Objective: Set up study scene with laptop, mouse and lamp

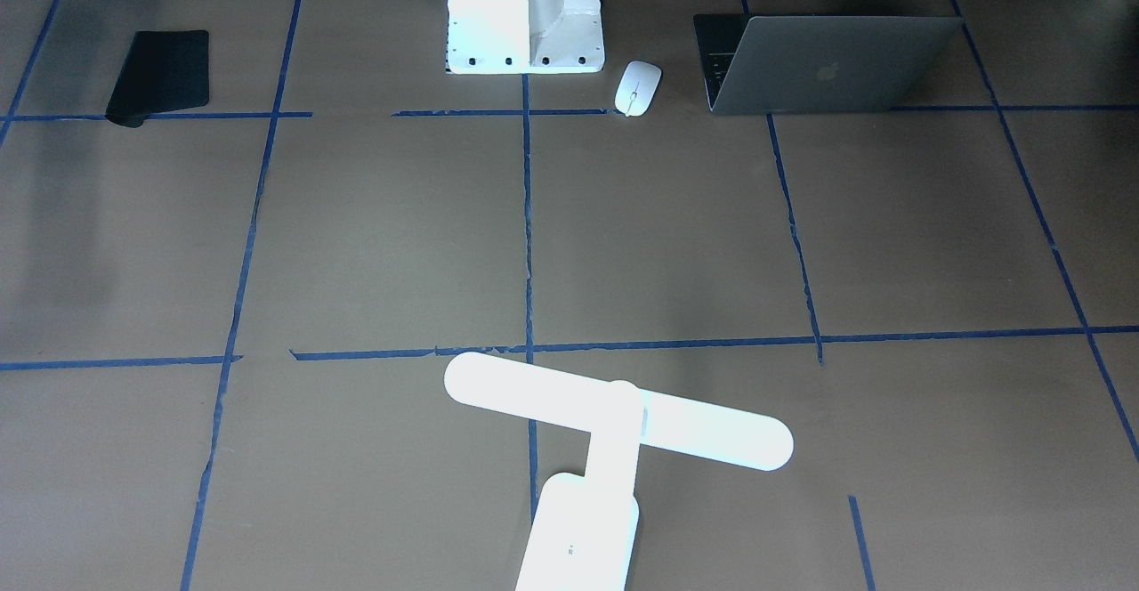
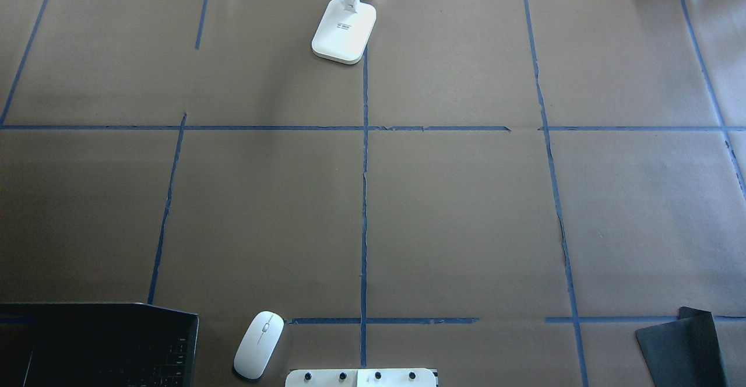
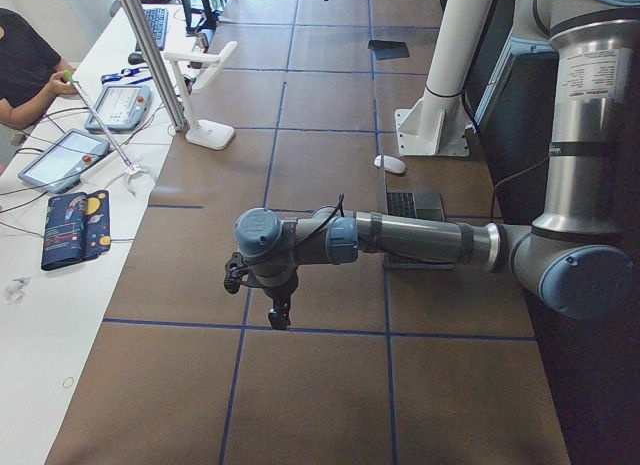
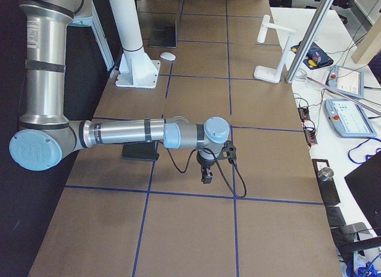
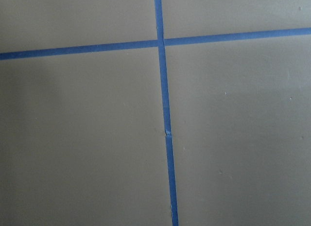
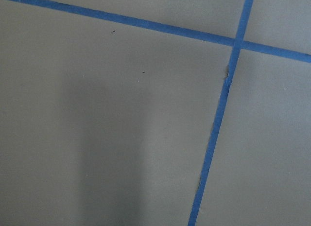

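Note:
The grey laptop [image 1: 827, 66] stands open near the robot's base on its left side, also in the overhead view [image 2: 99, 346]. The white mouse [image 1: 638, 87] lies beside it, next to the pedestal [image 2: 259, 344]. The white T-shaped lamp [image 1: 614, 413] stands upright at the far middle edge of the table, its base in the overhead view [image 2: 344, 31]. My left gripper [image 3: 278, 315] and my right gripper [image 4: 206, 179] hang over bare paper on the table, far from all three. They show only in the side views, so I cannot tell if they are open or shut.
A black mouse pad [image 1: 160, 75] lies near the base on my right side [image 2: 682, 352]. The white bolted pedestal [image 1: 525, 12] stands at the near middle. Blue tape lines grid the brown paper. A person and tablets are at a side table [image 3: 60, 155].

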### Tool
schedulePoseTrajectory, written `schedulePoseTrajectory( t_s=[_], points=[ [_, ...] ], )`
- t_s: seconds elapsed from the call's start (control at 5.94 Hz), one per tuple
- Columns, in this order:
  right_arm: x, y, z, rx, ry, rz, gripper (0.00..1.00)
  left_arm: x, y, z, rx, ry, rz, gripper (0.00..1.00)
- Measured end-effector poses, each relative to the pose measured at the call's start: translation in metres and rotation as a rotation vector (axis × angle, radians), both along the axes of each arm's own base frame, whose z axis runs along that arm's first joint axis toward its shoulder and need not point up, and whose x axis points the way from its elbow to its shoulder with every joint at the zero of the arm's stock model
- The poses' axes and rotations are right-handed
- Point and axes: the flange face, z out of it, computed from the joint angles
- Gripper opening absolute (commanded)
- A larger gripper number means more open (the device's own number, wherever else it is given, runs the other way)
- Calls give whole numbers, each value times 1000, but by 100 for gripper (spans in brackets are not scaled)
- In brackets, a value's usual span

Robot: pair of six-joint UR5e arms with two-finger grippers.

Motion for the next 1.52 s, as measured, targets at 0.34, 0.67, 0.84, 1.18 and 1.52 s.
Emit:
schedulePoseTrajectory(
  t_s=[0.34, 0.67, 0.84, 1.18, 1.52],
  points=[
    [22, -2, -8, 18, -14, 51, 100, 1, 5, 1, 1, -15, 6, 100],
    [25, -3, -11, 17, -42, 62, 100, 4, 5, -3, 10, -17, 12, 100],
    [25, -3, -11, 16, -45, 62, 100, 6, 4, -5, 19, -12, 17, 100],
    [25, -3, -11, 17, -44, 63, 100, 35, 6, -9, 71, 31, 73, 100],
    [25, -4, -11, 19, -42, 63, 100, 51, 19, -25, 95, 167, 86, 100]
  ],
)
